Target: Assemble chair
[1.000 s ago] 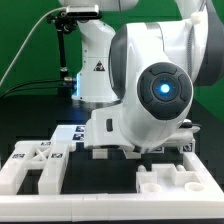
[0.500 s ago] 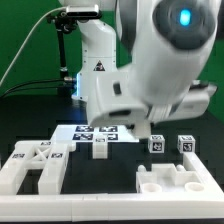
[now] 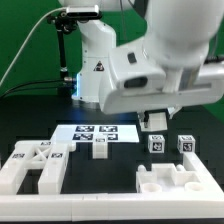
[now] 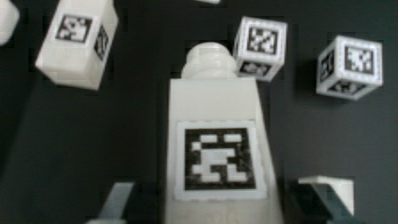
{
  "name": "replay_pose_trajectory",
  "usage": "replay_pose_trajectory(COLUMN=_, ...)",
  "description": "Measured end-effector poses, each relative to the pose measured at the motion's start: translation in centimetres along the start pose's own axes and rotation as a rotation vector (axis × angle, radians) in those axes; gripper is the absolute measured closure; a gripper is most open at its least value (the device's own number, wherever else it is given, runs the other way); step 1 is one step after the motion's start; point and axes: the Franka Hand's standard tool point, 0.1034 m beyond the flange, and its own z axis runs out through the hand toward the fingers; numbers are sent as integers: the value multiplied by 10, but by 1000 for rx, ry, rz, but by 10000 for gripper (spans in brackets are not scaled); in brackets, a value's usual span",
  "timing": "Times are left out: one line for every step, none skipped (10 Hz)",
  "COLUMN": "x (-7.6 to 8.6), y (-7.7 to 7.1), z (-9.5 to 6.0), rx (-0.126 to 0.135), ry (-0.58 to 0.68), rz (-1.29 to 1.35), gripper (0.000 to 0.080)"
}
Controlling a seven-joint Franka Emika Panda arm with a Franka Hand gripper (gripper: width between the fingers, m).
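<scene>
Table: black surface, with a green backdrop behind it and the white robot base at the back.
Marker board: lies flat toward the back of the table, tags facing up.
Gripper: over the bar; fingers closed on the bar, one on each side. They hold it up off the table.
Bar: long white chair piece with one tag facing the wrist camera; its rounded far end is seen between the block and one of the cubes.
Block: tagged, near the bar's far end, not touching it.
Left cube: tagged, on the table below the arm.
Right cube: tagged, just beside the left cube.
Small piece: tagged, just in front of the marker board.
Notched piece: front, on the exterior view's right; its pockets open upward, and I cannot tell what is in them.
Frame pieces: white and tagged, front, on the exterior view's left.
</scene>
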Motion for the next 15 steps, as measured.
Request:
replay_pose_trajectory(x=8, y=-6, z=-15, rx=3, ry=56, rz=-11, gripper=514)
replay_pose_trajectory(x=25, y=-9, z=-44, rx=26, ry=176, rz=-19, gripper=514)
replay_pose_trajectory(x=35, y=-12, z=-70, rx=10, ry=303, rz=-43, gripper=514)
replay_pose_trajectory(x=36, y=-18, z=-79, rx=12, ry=344, rz=-30, gripper=514)
replay_pose_trajectory(x=40, y=-17, z=-76, rx=26, ry=437, rz=15, gripper=514)
replay_pose_trajectory(x=41, y=-14, z=-76, rx=14, ry=542, rz=7, gripper=514)
replay_pose_trajectory(x=44, y=-14, z=-77, rx=0, ry=634, rz=1, gripper=514)
replay_pose_trajectory(x=44, y=-14, z=-77, rx=0, ry=634, rz=1, gripper=514)
replay_pose_trajectory(x=44, y=-14, z=-77, rx=0, ry=634, rz=1, gripper=514)
replay_pose_trajectory(x=44, y=-14, z=-77, rx=0, ry=634, rz=1, gripper=514)
replay_pose_trajectory(x=44, y=-14, z=-77, rx=0, ry=634, rz=1, gripper=514)
replay_pose_trajectory(x=44, y=-14, z=-77, rx=0, ry=634, rz=1, gripper=514)
replay_pose_trajectory(x=44, y=-14, z=-77, rx=0, ry=634, rz=1, gripper=514)
replay_pose_trajectory(x=44, y=-14, z=-77, rx=0, ry=634, rz=1, gripper=514)
replay_pose_trajectory(x=44, y=-14, z=-77, rx=0, ry=634, rz=1, gripper=514)
